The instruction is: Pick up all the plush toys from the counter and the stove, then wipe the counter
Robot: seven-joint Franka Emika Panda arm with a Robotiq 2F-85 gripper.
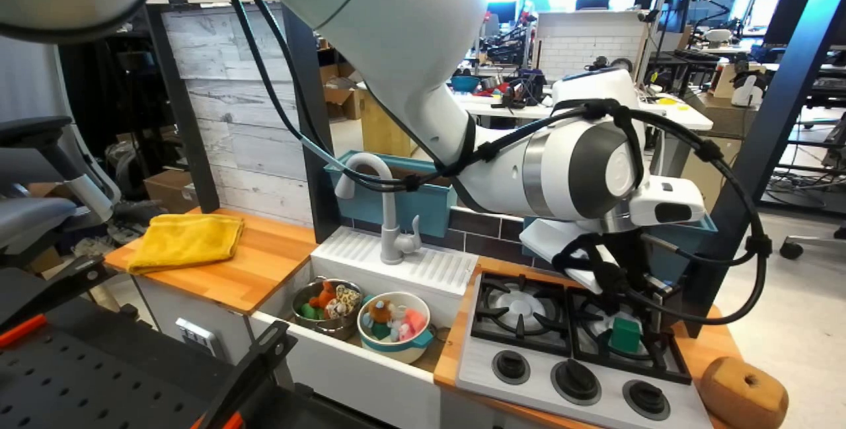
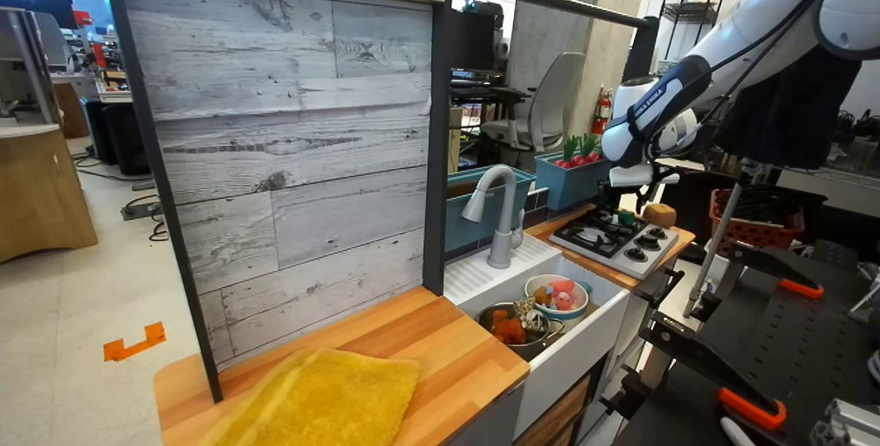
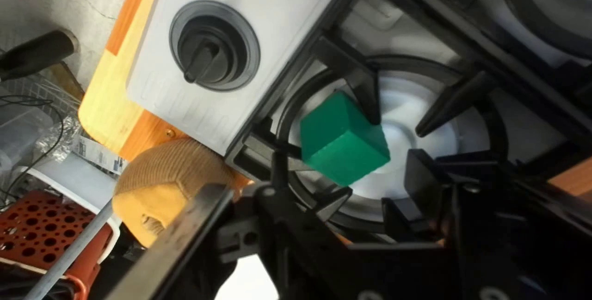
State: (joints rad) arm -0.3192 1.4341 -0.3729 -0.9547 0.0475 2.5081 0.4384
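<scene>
Stove (image 1: pixel 477 368) carries green block (image 3: pixel 343 140); gripper (image 3: pixel 348 168) hangs over stove, jaws apart; plush toys (image 1: pixel 414 323) lie in pots (image 1: pixel 402 353) near stove.

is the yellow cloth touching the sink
Apart: both exterior views show a stretch of wooden counter between the edge of the yellow cloth and the sink.

In an exterior view you see the flat yellow cloth (image 2: pixel 337 401) cut off at seven o'clock; the round steel pot (image 1: pixel 338 331) hides the undersides of colourful plush toys (image 1: pixel 324 296).
</scene>
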